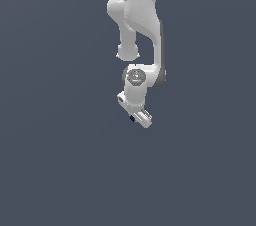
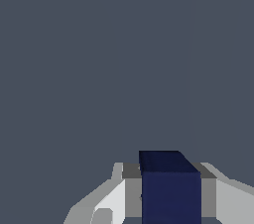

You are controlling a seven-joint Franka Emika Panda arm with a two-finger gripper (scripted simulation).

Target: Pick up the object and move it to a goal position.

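Note:
The dark navy-blue block (image 2: 169, 188) sits between my two white fingers (image 2: 133, 193), which press against both of its sides. In the exterior view the white gripper (image 1: 136, 116) hangs below the arm near the middle of the picture, and only a small dark blue sliver of the block (image 1: 132, 118) shows at its lower edge. The gripper is shut on the block. The rest of the block is hidden by the gripper's body in the exterior view.
A plain dark grey-blue surface (image 1: 60, 160) fills both views. The white arm (image 1: 137, 15) reaches down from the top middle of the exterior view. No other object shows.

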